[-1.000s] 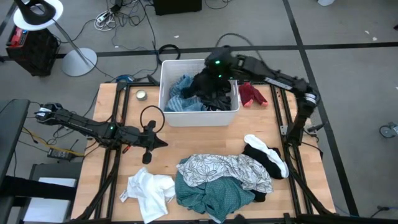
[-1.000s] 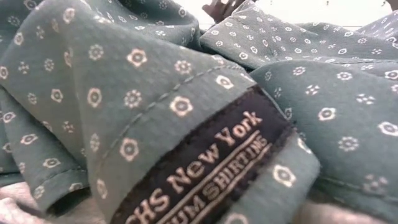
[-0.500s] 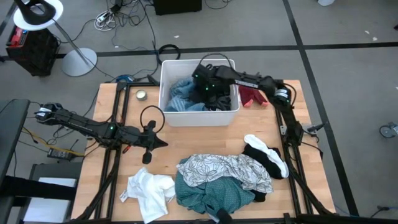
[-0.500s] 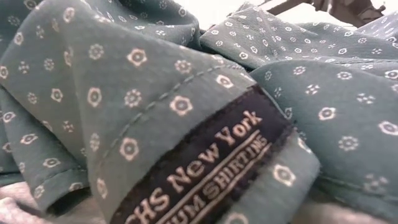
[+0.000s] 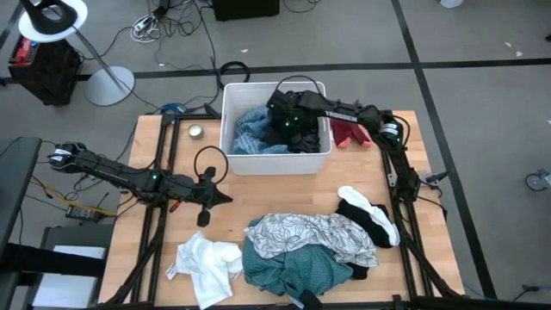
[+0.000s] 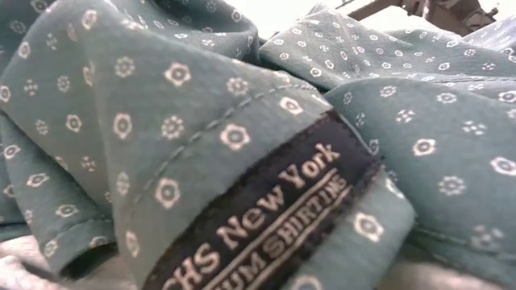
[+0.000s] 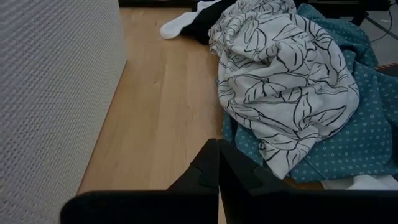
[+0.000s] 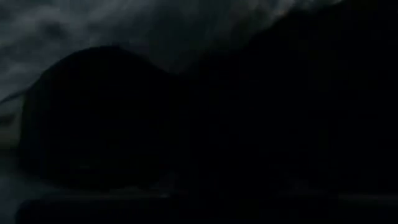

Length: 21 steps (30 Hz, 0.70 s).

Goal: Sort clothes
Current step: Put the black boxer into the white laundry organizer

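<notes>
The right gripper is buried in the black garment inside the bin, probably to drop it (finger state unclear); left gripper, fingers together, waits

Grey carpet floor crossed by dark tape lines, wooden table at centre, tangled cables and round lamp base beyond, black case at far corner.
</notes>
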Tool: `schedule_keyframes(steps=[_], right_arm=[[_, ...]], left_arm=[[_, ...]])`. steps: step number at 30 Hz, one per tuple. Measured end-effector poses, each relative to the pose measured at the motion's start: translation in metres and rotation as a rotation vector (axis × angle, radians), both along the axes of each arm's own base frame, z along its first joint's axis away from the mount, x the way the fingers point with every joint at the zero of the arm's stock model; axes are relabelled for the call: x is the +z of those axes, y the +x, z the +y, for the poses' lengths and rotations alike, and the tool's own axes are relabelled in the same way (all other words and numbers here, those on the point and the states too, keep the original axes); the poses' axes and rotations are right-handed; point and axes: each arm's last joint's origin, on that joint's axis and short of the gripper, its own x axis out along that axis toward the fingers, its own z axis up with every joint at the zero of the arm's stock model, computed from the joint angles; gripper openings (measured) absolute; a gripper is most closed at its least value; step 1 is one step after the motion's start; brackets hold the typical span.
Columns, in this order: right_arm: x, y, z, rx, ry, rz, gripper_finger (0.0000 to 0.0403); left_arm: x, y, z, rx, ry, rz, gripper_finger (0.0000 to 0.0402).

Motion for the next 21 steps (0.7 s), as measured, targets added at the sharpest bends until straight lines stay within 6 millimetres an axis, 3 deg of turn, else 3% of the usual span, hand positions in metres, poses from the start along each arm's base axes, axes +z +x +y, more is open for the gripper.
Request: schedule_keyframes(steps=[11, 21], right_arm=[[0.096, -0.041, 0.023, -0.016, -0.144, -0.187, 0.0139], [0.179, -0.089, 0.084, 0.071, -0.352, -0.354, 0.0145]], left_arm=[[0.0, 0.0, 0.0, 0.0, 0.0, 0.0, 0.0004], [0.0, 0.0, 0.0, 0.0, 0.0, 0.0, 0.0004]])
